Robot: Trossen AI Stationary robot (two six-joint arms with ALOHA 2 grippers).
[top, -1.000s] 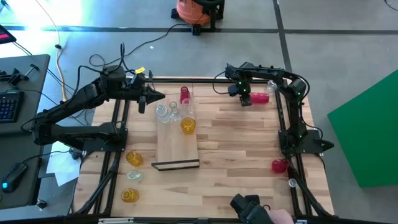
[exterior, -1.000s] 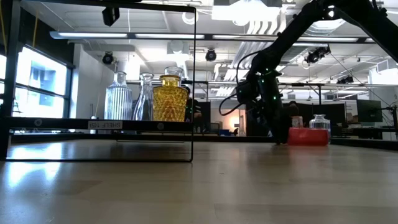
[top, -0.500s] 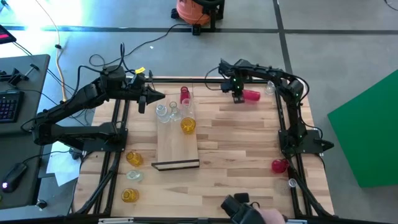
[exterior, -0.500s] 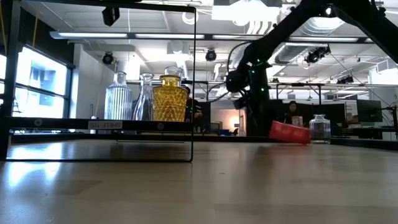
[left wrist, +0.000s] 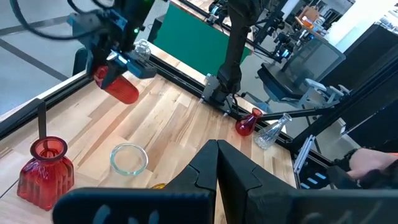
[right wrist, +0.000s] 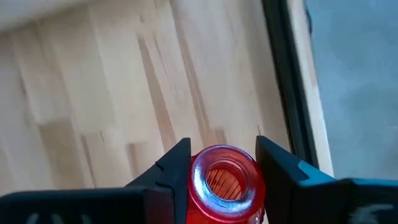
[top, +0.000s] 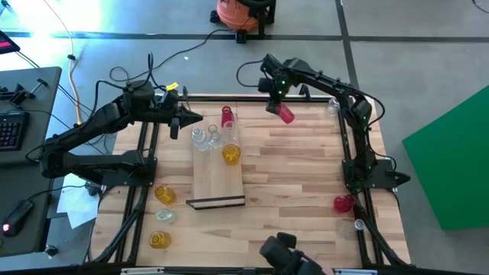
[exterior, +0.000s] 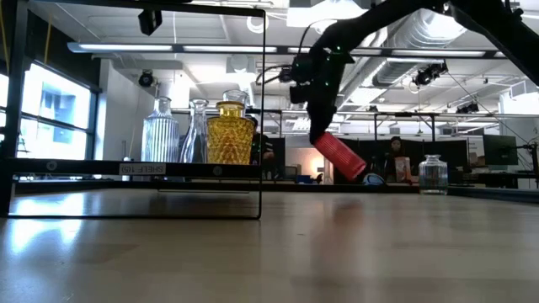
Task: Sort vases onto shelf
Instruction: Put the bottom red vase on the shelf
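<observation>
Red vase (top: 286,114) is being held clear of the table near its far edge, clamped between the right gripper (top: 280,105) fingers; long axis tilted, mouth at the gripper, base slanting downward. Shelf (top: 217,180) is carrying clear vases (top: 205,138), an amber vase (top: 231,154) and another red one (top: 227,116). Left gripper (top: 192,118) is being kept together, beside the shelf.

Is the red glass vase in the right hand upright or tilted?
Tilted. In the low view the red glass vase hangs slanted above the table, gripped at its upper end by the right hand.
</observation>
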